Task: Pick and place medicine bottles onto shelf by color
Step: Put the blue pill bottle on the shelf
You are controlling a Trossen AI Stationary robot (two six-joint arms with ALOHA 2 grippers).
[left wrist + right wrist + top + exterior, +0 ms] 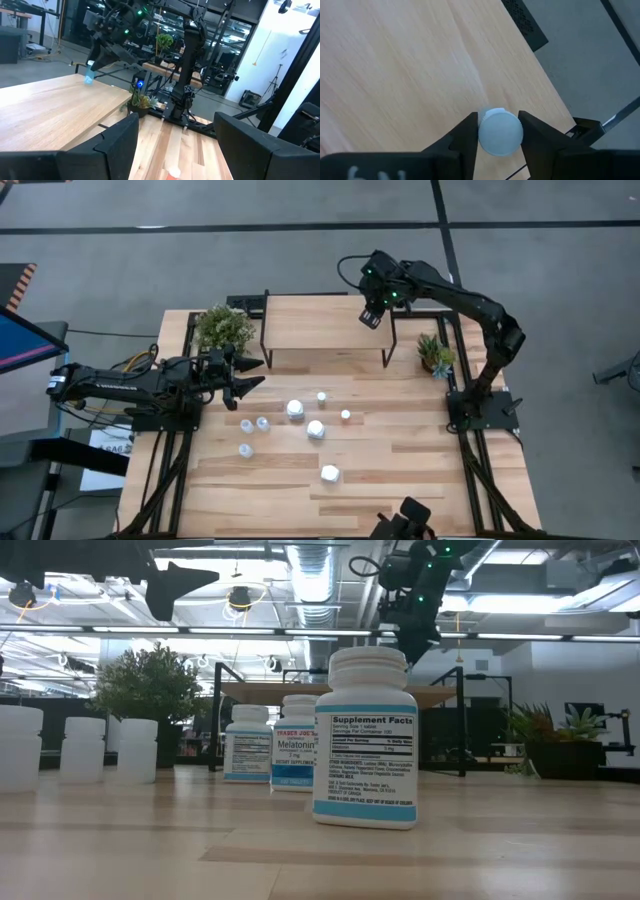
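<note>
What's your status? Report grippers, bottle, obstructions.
Right gripper over the shelf's right end, pale-blue bottle between its fingers. Left gripper open, waiting at table's left. Eight bottles on the table. Nothing in the way.

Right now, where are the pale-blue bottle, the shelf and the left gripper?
pale-blue bottle (500,132): right wrist view, cap top.
shelf (310,325): high view, bare board.
left gripper (252,373): high view, midway between fingertips.

1. From above, my right tool (372,315) covers the pale-blue translucent bottle (500,131) on the light-wood shelf (320,320).
2. My wrist picture cuts off that bottle's body; only its round cap shows.
3. The tiny red-capped bottle (173,173) is clipped by the left wrist picture's edge.
4. Small print on the white labelled bottle (366,736) is unreadable.
</note>
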